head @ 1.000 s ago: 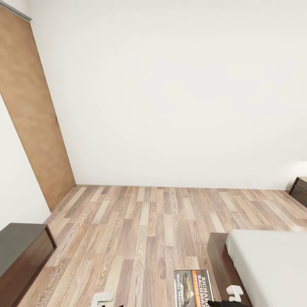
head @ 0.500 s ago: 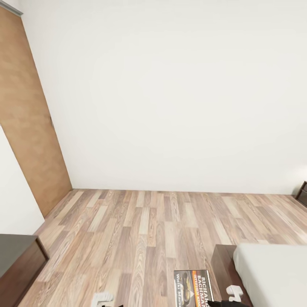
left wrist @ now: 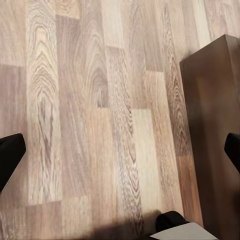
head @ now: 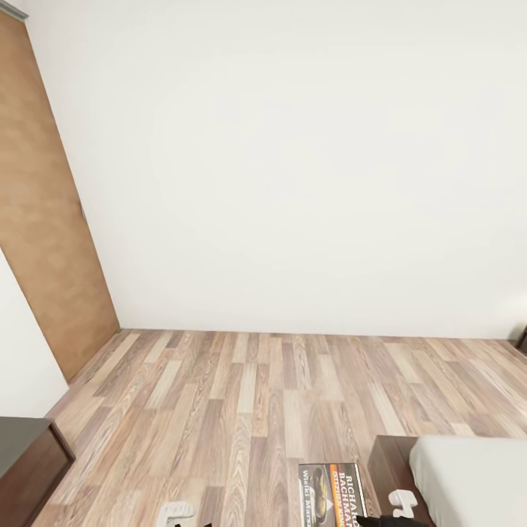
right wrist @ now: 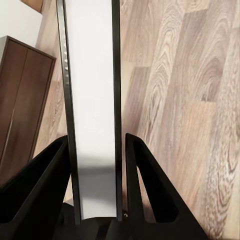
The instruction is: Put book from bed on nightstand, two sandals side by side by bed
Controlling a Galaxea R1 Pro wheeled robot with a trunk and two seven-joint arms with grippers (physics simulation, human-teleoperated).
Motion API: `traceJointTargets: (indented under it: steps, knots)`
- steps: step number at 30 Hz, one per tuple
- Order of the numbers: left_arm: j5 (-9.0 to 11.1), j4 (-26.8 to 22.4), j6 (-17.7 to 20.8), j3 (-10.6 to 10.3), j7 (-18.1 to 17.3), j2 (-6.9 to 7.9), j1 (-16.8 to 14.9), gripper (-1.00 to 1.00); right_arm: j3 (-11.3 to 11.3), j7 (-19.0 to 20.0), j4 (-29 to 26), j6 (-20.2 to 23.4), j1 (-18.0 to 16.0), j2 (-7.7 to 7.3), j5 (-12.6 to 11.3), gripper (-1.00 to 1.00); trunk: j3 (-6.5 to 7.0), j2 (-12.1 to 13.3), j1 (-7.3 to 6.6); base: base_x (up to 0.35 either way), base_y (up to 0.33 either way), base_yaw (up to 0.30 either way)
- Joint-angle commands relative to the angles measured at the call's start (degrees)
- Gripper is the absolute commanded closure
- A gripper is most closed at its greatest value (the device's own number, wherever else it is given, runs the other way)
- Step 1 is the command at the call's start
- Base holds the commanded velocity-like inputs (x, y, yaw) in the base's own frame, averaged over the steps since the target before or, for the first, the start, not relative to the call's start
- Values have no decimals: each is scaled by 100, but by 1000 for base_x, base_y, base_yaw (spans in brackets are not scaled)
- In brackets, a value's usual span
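Note:
The book (head: 331,494), dark-covered with an orange band and white lettering, hangs over the wood floor at the head view's lower edge. My right gripper (head: 380,521) is shut on it. In the right wrist view the book (right wrist: 90,75) stands edge-on, pinched by my right gripper (right wrist: 95,145). My left gripper (left wrist: 120,155) is open over bare floor, with nothing between its fingers. The bed (head: 472,479), a pale mattress on a dark brown frame, sits at the lower right. A sliver of the nightstand (head: 522,339) shows at the right edge. The sandals are out of view.
A long dark brown dresser (head: 25,461) stands at the lower left, also in the right wrist view (right wrist: 22,100). A brown door (head: 44,219) fills the left wall, and a plain white wall lies ahead. Dark brown wood (left wrist: 215,125) borders the floor beside my left gripper.
The whole head view has shifted, so the camera has moved. The dresser and bed slid toward the lower corners, and the nightstand almost left the right edge. The book stays gripped in the same spot.

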Motion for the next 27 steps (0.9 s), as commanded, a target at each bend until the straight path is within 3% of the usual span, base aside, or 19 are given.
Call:
traceJointTargets:
  steps: [1,16,18,23,27]
  knots:
    - [29,8,-9,-3,-23,1,-5,-100,-26,24,-1,59,-4,0,-29,100,-7,-4,2,247,0,0]
    - [-20,1,3,-37,-8,6,-5,-100,-26,25,-1,67,-4,-4,-35,100,-7,-4,2,319,0,0]
    - [-51,-1,4,-186,-11,9,-5,-100,-26,36,-1,67,-4,-7,-54,100,-7,-4,2,329,0,0]
    - [-324,4,4,-811,-54,6,-5,-100,-26,46,-1,68,-4,-35,-63,100,-7,-4,2,329,0,0]
    - [-380,7,3,-958,-237,11,-5,-100,-31,54,-1,69,-4,-47,-64,100,-7,-4,2,329,0,0]
